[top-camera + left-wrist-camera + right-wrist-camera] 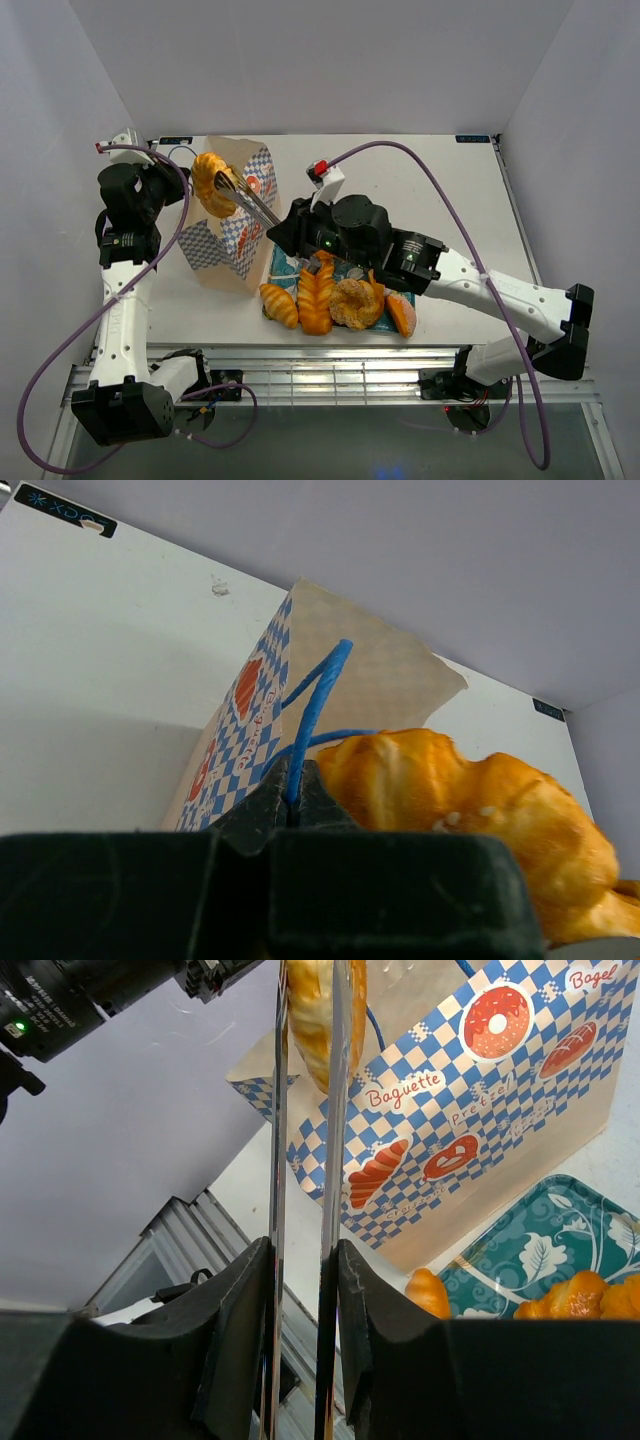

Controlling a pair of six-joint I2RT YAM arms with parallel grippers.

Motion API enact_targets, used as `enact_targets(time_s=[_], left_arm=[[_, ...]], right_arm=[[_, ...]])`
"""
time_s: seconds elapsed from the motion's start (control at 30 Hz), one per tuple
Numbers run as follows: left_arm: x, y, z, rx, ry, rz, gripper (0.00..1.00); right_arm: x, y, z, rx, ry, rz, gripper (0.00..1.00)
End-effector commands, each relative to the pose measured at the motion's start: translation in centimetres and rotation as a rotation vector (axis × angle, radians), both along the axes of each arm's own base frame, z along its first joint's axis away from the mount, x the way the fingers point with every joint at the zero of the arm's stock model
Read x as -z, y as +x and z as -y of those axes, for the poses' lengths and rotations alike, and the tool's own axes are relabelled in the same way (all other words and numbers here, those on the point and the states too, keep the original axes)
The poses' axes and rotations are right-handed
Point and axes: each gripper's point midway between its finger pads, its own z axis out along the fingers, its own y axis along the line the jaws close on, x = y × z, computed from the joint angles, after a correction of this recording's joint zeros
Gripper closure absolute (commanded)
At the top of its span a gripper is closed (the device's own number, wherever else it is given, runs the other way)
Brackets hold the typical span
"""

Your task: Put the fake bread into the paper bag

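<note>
The tongs (258, 208) partly hide the bread (205, 175), seemingly over the paper bag (225, 247).

A white desk (470, 200) stood inside pale walls (320, 60), with a small black label (473, 138) at its far right corner, a second label (173, 139) at the far left corner, and ribbed metal rails (330, 372) along its near edge. A teal tray (530, 1250) with a white leaf pattern lay by the middle of the near edge. Long metal tongs (250, 203) slanted above the desk's left half, tips toward the far left corner.
</note>
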Motion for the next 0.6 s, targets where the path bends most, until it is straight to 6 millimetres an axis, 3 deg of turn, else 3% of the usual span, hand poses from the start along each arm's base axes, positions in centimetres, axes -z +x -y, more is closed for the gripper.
enact_targets(time_s=[0.0,0.33,0.57], left_arm=[[-2.3,-0.7,0.6,0.033,0.020,0.076,1.00],[-1.8,-1.1,0.3,0.016,0.033,0.081,1.00],[-1.5,-1.1,1.3,0.074,0.044,0.101,1.00]], right_arm=[[-3.7,0.1,-0.7,-0.019,0.063,0.055,0.91],[-3.2,0.8,-0.6,0.023,0.044,0.037,0.72],[-3.4,2.6,0.0,0.158,0.084,-0.029,0.73]])
